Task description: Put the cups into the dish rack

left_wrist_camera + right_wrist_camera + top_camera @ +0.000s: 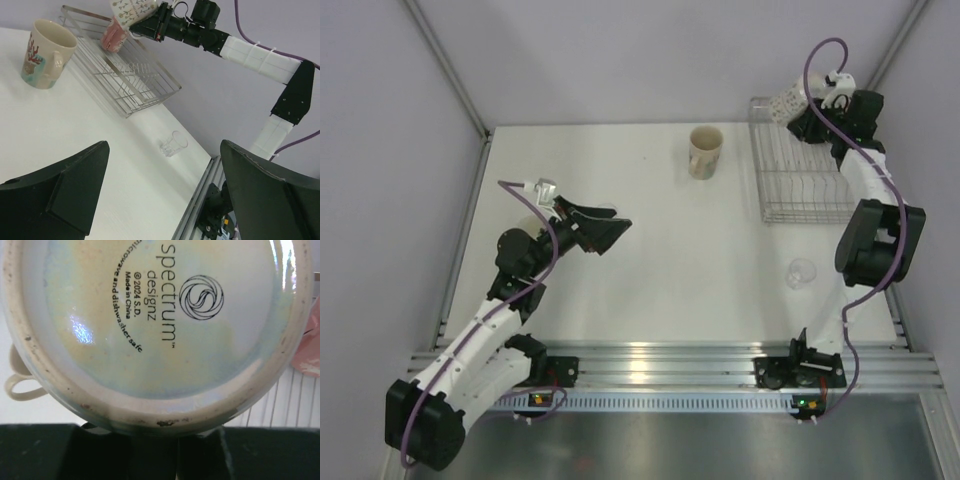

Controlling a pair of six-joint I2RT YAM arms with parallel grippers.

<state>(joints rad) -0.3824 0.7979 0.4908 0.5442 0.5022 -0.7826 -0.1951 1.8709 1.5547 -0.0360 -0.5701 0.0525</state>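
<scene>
My right gripper (802,108) is shut on the white patterned mug (787,102) and holds it over the far left corner of the dish rack (800,185). In the right wrist view the mug's printed base (150,315) fills the frame, with the cream mug's handle (17,382) at the left. The left wrist view shows this mug (132,9) just above a pinkish-red mug (113,37) that sits in the rack (130,80). The cream patterned mug (705,152) stands upright on the table left of the rack. My left gripper (605,228) is open and empty. The light blue mug is not in view.
A small clear glass (801,272) stands on the table near the right arm, in front of the rack; it also shows in the left wrist view (172,145). Metal rails (660,360) run along the near table edge. Grey walls close in the back and sides.
</scene>
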